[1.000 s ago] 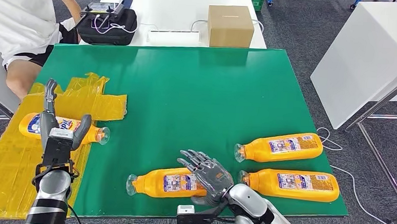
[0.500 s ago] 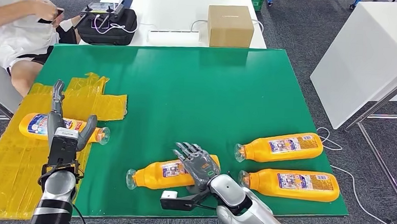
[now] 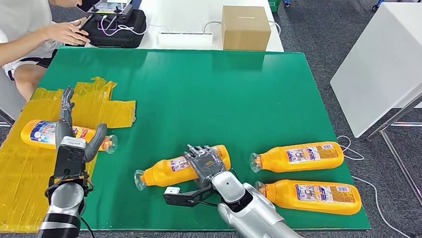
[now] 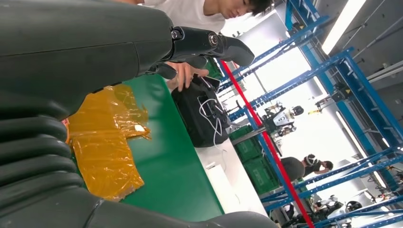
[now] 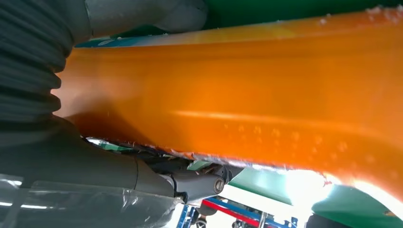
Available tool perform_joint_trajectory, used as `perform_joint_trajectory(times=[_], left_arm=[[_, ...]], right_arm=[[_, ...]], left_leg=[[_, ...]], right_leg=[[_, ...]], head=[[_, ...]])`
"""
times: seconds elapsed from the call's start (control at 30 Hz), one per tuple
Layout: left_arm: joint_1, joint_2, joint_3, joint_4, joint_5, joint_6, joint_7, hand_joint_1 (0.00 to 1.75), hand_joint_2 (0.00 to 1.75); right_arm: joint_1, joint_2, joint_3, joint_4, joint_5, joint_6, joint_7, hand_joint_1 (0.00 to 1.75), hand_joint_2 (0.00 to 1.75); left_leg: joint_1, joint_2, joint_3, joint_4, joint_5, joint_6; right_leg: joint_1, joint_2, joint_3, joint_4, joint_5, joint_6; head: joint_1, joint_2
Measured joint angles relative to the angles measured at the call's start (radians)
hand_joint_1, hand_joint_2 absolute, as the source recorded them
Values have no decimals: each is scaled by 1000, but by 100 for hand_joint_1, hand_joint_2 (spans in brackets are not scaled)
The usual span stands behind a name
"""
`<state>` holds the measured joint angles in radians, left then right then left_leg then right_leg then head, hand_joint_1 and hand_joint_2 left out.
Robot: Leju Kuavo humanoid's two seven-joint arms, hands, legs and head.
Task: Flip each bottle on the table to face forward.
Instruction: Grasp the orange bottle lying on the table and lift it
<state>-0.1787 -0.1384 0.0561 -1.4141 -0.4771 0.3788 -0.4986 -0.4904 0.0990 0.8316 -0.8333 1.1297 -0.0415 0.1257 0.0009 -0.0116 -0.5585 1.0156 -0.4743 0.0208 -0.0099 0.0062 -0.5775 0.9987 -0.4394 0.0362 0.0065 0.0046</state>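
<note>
Several orange bottles lie on the green table (image 3: 199, 91). My right hand (image 3: 205, 162) grips the middle bottle (image 3: 165, 173) around its body, with the bottle tilted and its cap toward the left. In the right wrist view the orange bottle (image 5: 247, 95) lies between the thumb (image 5: 142, 14) and the fingers (image 5: 195, 183). Two bottles (image 3: 299, 155) (image 3: 309, 196) lie at the right with white labels up. My left hand (image 3: 72, 139) hovers open over the leftmost bottle (image 3: 38, 132), fingers (image 4: 204, 42) spread, holding nothing.
A crumpled yellow plastic sheet (image 3: 9, 179) covers the table's left side under the leftmost bottle. Behind the table stand a cardboard box (image 3: 245, 27) and a black bag (image 3: 114, 26). A seated person (image 3: 17, 27) reaches toward the bag. A white panel (image 3: 386, 57) stands at right.
My right hand has closed around the middle bottle and carried it away from the front edge, tilting it. My left hand crept slightly to the right. The person reached out to the black bag.
</note>
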Motion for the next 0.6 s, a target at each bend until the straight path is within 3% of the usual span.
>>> perform_joint_trajectory(times=[0.17, 0.47, 0.6], left_arm=[[0, -2, 0, 0, 3, -1, 0, 0, 175], [0, -5, -2, 0, 4, -3, 0, 0, 175], [0, -5, -8, 0, 6, -4, 0, 0, 175]], right_arm=[[-19, 11, 0, 32, 0, 4, 0, 175, 175], [-40, 17, -6, 69, -17, 10, -19, 175, 175], [-44, 20, -28, 79, -43, -33, -26, 175, 175]], left_leg=[[0, 0, 0, 0, 0, 0], [0, 0, 1, 0, 0, 0], [0, 0, 1, 0, 0, 0]], right_leg=[[0, 0, 0, 0, 0, 0], [0, 0, 0, 0, 0, 0], [0, 0, 1, 0, 0, 0]], head=[[0, 0], [0, 0], [0, 0]])
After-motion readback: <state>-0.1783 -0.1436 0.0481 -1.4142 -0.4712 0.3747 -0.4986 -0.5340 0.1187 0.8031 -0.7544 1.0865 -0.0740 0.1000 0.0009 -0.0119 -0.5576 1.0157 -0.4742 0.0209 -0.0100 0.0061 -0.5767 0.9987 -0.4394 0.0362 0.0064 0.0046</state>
